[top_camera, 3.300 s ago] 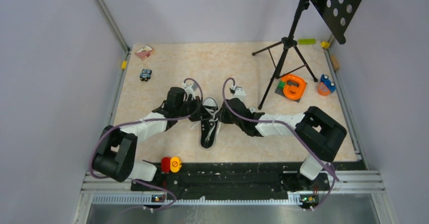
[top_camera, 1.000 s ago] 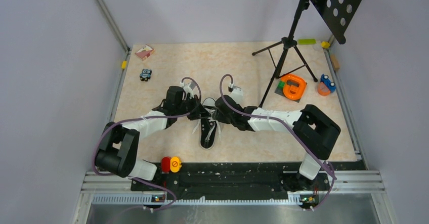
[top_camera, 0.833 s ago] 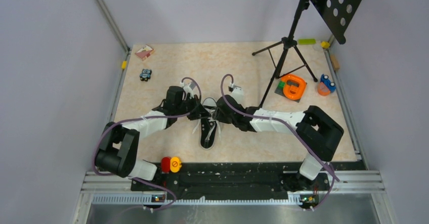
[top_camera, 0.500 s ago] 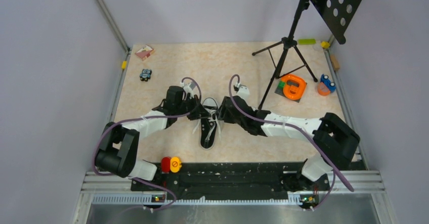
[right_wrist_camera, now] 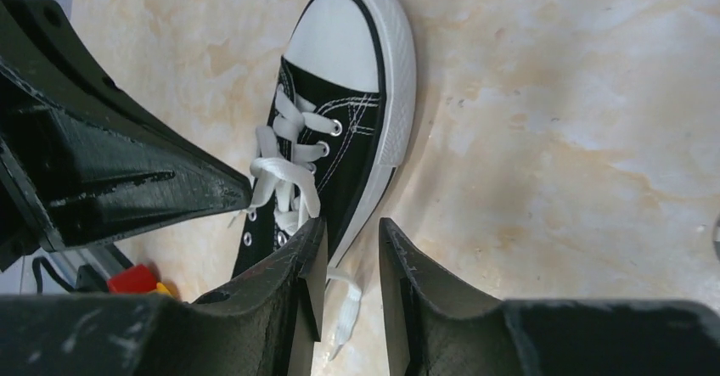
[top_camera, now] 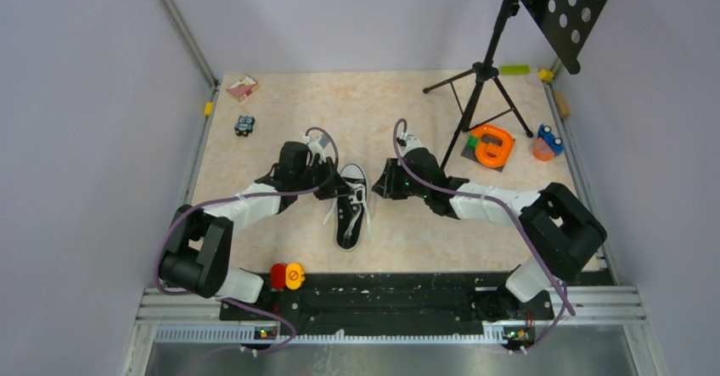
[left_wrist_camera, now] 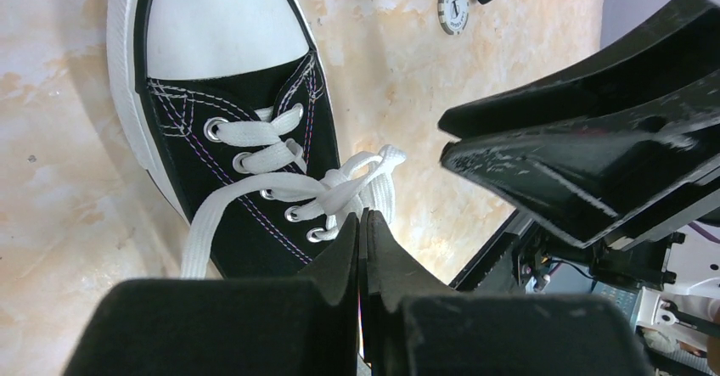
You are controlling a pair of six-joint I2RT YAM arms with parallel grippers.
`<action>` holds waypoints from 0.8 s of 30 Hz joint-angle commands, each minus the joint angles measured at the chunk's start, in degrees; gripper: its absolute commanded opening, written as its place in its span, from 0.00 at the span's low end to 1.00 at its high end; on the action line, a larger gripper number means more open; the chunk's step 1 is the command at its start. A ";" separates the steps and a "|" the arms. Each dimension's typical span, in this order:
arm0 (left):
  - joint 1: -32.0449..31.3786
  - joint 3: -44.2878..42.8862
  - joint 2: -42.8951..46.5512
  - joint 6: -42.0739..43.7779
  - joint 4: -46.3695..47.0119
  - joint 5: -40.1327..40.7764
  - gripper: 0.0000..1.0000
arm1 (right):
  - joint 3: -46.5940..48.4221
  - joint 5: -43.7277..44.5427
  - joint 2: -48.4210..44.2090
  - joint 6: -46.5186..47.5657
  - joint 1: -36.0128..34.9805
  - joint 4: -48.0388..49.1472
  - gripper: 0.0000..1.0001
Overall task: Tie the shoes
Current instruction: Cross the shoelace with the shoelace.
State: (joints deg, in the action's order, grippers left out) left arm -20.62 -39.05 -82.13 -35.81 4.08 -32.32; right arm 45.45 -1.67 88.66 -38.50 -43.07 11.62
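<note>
Two arms (top_camera: pixel 255 206) (top_camera: pixel 488 202) flank sneaker (top_camera: pixel 350 215); left fingers (left_wrist_camera: pixel 340 257) pinch lace (left_wrist_camera: pixel 280 185), right fingers (right_wrist_camera: pixel 407 274) parted.

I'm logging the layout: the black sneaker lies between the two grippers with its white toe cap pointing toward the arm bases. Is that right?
Not quite. The sneaker does lie between the left gripper and the right gripper, but its white toe cap points away from the arm bases, with the heel nearest them. The top external view shows this.

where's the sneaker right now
In the top view the sneaker lies between the left fingers and the right fingers, toe cap pointing toward the far edge.
</note>
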 commanded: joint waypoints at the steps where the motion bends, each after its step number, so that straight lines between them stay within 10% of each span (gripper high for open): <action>1: 0.32 -2.01 1.47 0.77 0.40 -0.37 0.00 | 1.79 -8.62 2.19 2.32 -0.63 4.98 0.30; 24: 0.32 -2.31 1.44 0.87 0.18 -0.14 0.00 | -4.14 -16.62 5.54 4.71 -3.16 12.51 0.39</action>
State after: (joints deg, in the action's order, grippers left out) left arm -20.56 -39.59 -82.13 -35.83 2.98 -32.29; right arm 41.91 -16.23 92.90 -36.05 -45.54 20.45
